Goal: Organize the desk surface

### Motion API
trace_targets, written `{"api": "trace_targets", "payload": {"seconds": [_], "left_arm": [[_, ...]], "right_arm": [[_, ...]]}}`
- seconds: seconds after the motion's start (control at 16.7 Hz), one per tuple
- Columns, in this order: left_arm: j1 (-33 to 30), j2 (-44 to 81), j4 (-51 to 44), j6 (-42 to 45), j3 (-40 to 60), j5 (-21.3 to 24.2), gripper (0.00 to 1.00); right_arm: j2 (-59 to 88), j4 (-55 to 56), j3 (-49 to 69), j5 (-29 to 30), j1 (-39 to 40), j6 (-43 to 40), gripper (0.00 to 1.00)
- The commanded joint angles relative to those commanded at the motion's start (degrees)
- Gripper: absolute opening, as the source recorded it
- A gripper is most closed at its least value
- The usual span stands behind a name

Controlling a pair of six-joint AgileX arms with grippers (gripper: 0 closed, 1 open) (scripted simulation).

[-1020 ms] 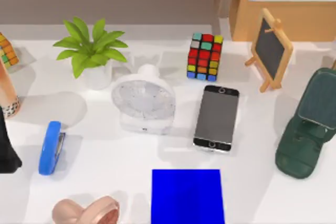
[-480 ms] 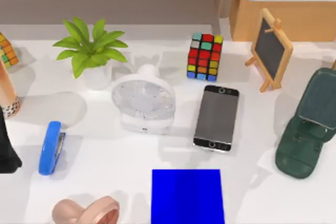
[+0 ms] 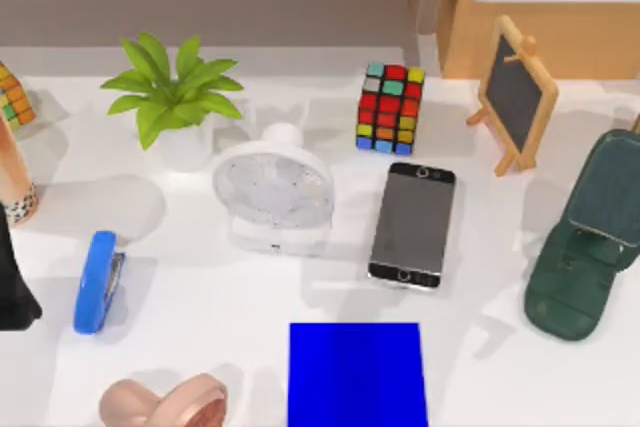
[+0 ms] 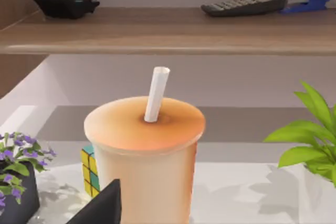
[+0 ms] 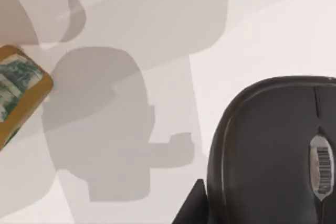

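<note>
The white desk surface [image 3: 230,287] carries many loose items. At its left edge stands an orange drink cup [image 3: 10,172] with a white straw [image 4: 156,94], and my left gripper [image 3: 12,287] is a dark shape just in front of it. In the left wrist view the cup [image 4: 144,161] stands close ahead, with a dark part of the left gripper [image 4: 102,208] low before it. In the right wrist view a black mouse [image 5: 273,150] lies close below, with a dark part of my right gripper [image 5: 191,208] beside it.
On the desk are a potted plant [image 3: 175,97], white fan [image 3: 272,192], Rubik's cube [image 3: 391,107], phone [image 3: 412,225], small chalkboard [image 3: 515,95], dark green case [image 3: 585,242], blue stapler [image 3: 97,282], pink object [image 3: 170,404] and blue mat [image 3: 356,375]. A wooden cabinet [image 3: 545,7] stands behind.
No object has moved. Only a faint shadow on the desk right of the blue mat has shifted slightly.
</note>
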Motion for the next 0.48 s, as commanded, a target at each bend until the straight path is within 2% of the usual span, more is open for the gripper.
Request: {"api": "trace_targets", "payload": {"seconds": [0.24, 0.48], "left_arm": [[0.0, 0.0, 0.0, 0.0, 0.0, 0.0, 1.0], [0.0, 0.0, 0.0, 0.0, 0.0, 0.0, 1.0]], "right_arm": [[-7.33, 3.48, -0.52, 0.82, 6.86, 6.71, 0.0], [-13.87, 7.8, -5.35, 0.73, 21.79, 16.64, 0.0]]}}
